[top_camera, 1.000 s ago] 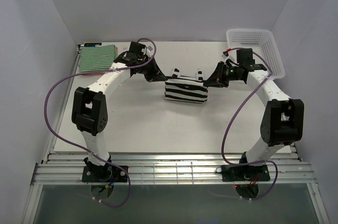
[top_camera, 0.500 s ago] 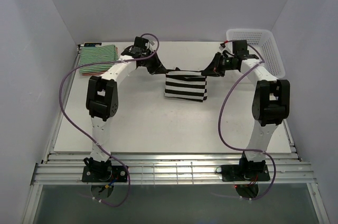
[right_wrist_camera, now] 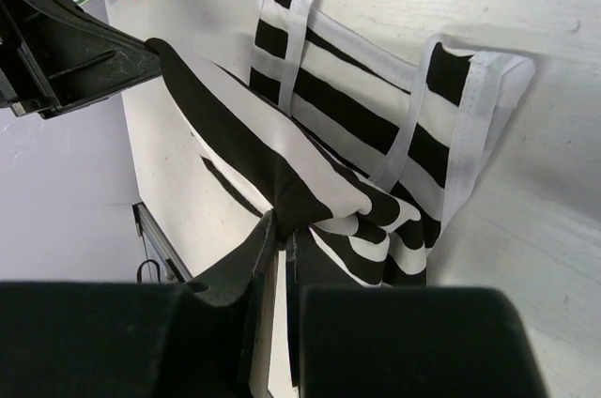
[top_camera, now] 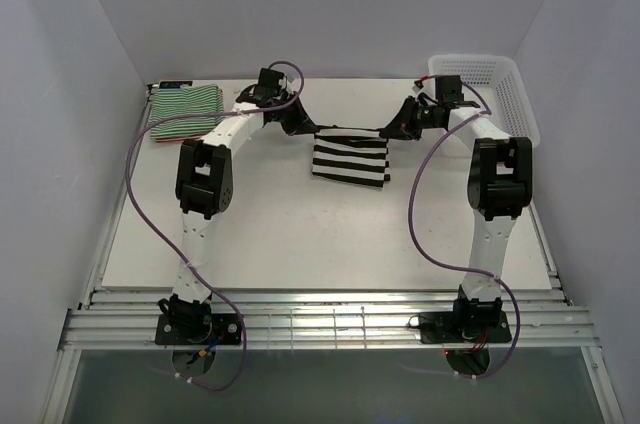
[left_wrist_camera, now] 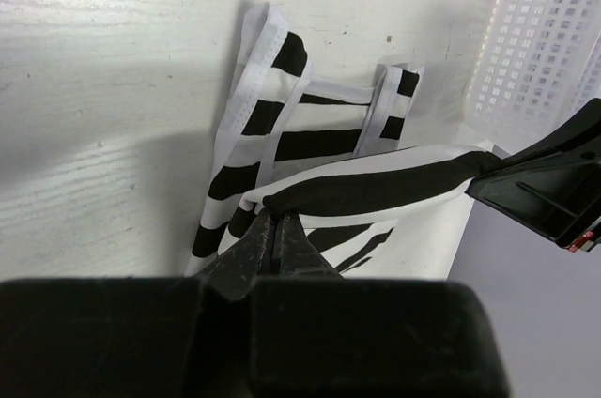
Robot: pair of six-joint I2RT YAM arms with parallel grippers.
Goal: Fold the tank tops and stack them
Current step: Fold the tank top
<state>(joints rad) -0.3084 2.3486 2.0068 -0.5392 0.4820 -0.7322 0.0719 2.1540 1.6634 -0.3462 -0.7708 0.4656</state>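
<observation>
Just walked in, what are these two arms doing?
Both arms are handling the black-and-white tank top at the far middle of the table. The left gripper and right gripper each pinch one end of an edge, stretched taut between them, while the straps lie on the table. The green-and-white tank top sits folded at the far left corner.
</observation>
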